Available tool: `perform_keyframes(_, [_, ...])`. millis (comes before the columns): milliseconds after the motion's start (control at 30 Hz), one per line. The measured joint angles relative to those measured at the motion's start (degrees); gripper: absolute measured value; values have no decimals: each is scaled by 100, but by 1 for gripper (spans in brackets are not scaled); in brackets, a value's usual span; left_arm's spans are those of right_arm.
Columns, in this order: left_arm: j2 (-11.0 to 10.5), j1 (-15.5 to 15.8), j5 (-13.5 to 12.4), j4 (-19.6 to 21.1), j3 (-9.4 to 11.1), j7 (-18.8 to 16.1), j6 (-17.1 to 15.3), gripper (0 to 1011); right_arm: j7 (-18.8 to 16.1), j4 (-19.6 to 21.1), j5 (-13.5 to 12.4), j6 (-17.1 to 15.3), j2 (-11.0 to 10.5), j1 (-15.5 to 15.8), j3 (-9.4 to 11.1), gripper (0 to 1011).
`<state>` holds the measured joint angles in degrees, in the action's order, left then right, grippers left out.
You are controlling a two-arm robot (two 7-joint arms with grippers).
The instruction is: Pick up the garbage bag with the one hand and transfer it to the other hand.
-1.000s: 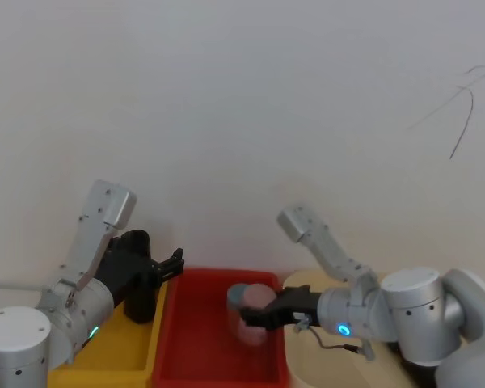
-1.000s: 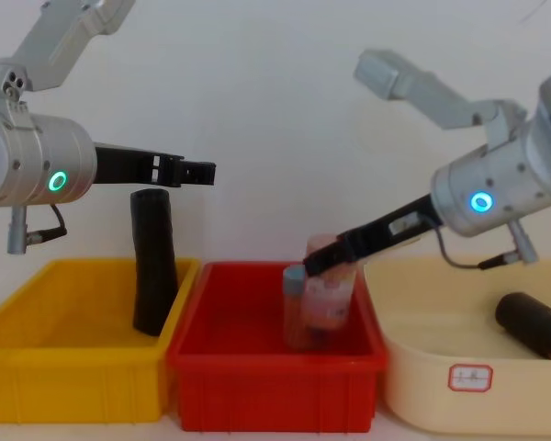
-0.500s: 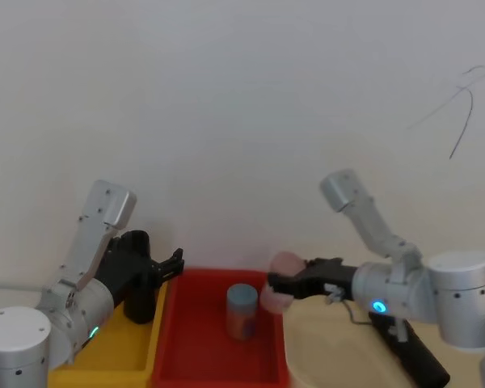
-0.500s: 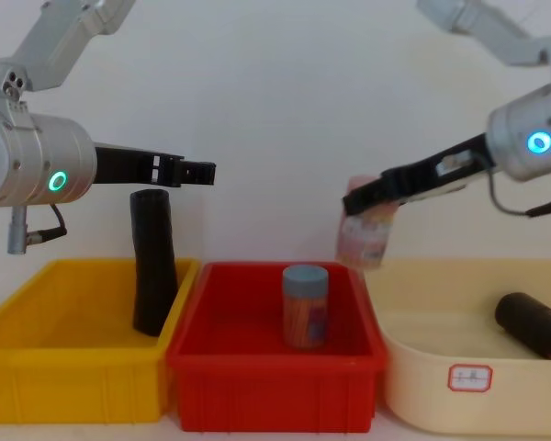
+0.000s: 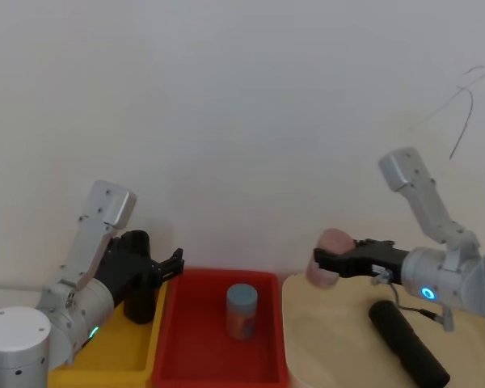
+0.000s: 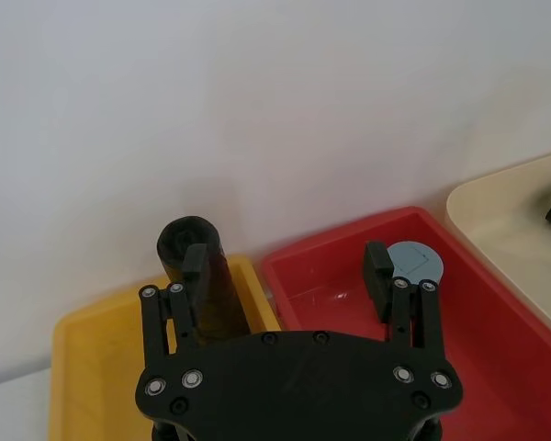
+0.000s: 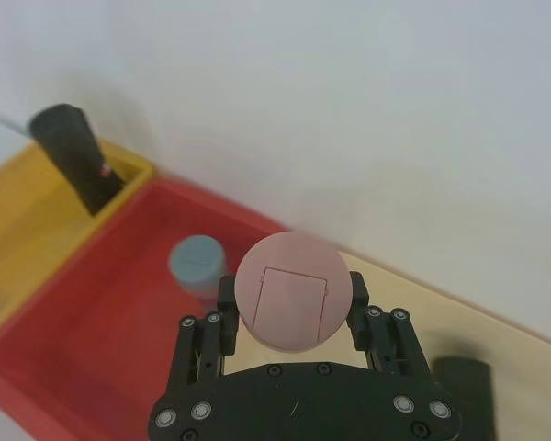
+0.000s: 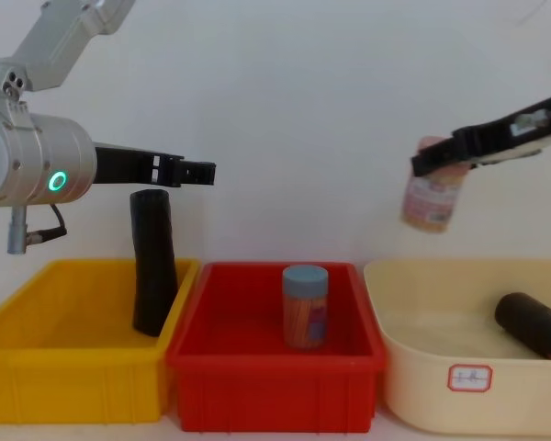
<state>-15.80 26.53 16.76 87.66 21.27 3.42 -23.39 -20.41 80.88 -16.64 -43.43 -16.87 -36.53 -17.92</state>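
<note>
garbage bag (image 8: 153, 262) stood upright at right end of yellow bin (image 8: 37, 363), open air around its top | left pincer (image 8: 202, 171) hung open just above it | blue jar (image 8: 305, 306) stood mid red bin (image 8: 275, 386) | right pincer (image 8: 421, 165) clamped pink jar (image 8: 432, 197) above cream tub (image 8: 468, 381) | second black roll (image 8: 533, 326) lay in tub at lower right of frame

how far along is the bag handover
Not started. The garbage bag stands leaning in the yellow bin, ungrasped; the left end effector hovers open above it. In hand: the right end effector holds the pink jar above the beige tub, where a second black roll lies. Left: grasp the bag, lift it, pass it across.
</note>
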Motion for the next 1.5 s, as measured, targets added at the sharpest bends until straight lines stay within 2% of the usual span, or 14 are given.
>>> perform_keyframes(400, [0,0,0,0,0,0,0,1001,217,-48,119,-215,-192,282,86,663])
perform_keyframes(833, [0,0,0,0,0,0,0,1002,255,-212,181,-284,-259,525,103,666])
perform_keyframes(867, [0,0,0,0,0,0,0,1002,256,-221,185,-287,-262,541,104,716])
perform_keyframes(1000, [0,0,0,0,0,0,0,1002,258,-238,192,-292,-269,569,106,787])
perform_keyframes(1100, [0,0,0,0,0,0,0,1002,259,-254,198,-299,-275,595,108,913])
perform_keyframes(1200, [0,0,0,0,0,0,0,1001,261,-262,202,-302,-279,611,111,975])
perform_keyframes(1267, [0,0,0,0,0,0,0,1001,261,-265,203,-302,-280,619,111,1001])
perform_keyframes(1500, [0,0,0,0,0,0,0,1002,269,-272,216,-301,-280,643,120,1001])
